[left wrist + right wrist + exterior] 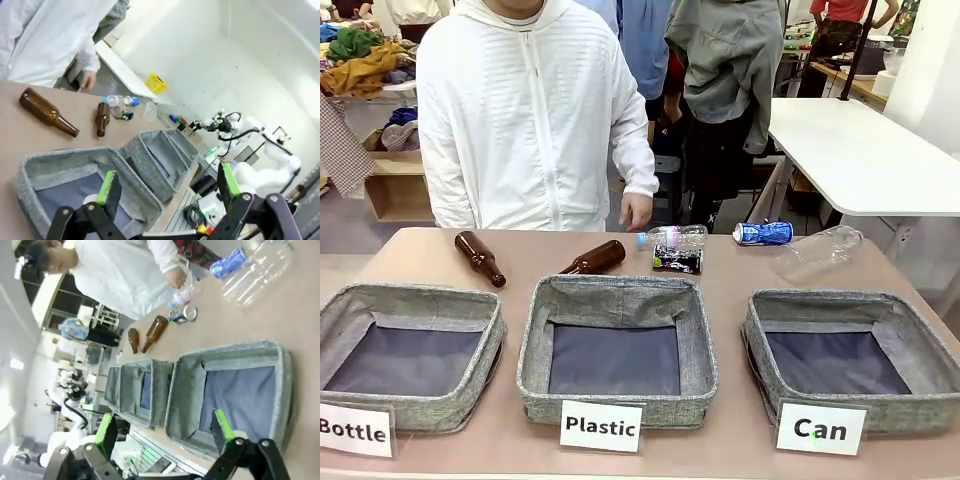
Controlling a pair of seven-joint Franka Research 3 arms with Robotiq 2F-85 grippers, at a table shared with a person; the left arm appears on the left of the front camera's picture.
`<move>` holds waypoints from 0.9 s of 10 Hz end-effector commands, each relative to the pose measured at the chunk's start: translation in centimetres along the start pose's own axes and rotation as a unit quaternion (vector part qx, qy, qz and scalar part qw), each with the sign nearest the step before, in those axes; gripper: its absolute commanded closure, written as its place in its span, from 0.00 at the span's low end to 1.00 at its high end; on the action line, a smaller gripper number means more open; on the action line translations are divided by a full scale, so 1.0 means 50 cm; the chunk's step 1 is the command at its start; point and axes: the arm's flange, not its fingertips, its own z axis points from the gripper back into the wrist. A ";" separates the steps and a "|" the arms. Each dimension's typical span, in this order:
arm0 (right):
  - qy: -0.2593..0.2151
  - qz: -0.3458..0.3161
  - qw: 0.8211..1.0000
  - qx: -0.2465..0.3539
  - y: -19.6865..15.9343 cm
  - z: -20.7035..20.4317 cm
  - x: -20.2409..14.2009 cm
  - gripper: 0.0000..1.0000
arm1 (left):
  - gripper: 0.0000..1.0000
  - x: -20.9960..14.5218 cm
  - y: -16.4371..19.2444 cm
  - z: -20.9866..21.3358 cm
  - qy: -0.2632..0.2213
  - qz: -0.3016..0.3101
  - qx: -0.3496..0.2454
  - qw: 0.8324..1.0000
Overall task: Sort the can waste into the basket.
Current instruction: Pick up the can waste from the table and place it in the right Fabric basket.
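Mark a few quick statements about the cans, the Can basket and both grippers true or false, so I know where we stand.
1. The Can basket has nothing in it. True.
2. The blue can is already inside that basket. False: it lies on the table, on the far side of the basket.
3. The black can lies on the table next to a small clear bottle. True.
4. The left gripper is shut on a can. False: it is open and holds nothing.
5. The right gripper is open. True.
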 end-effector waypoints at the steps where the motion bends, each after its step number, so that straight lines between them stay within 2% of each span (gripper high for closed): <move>1: 0.007 0.058 0.998 0.003 0.099 0.008 0.003 0.00 | 0.00 0.035 -0.059 -0.011 0.033 -0.044 0.009 0.998; 7: 0.015 0.048 0.999 -0.004 0.114 0.004 0.003 0.00 | 0.00 0.035 -0.059 -0.011 0.033 -0.044 0.009 0.998; 9: 0.078 0.115 0.980 -0.143 0.222 -0.107 0.063 0.00 | 0.00 0.035 -0.059 -0.011 0.033 -0.044 0.009 0.998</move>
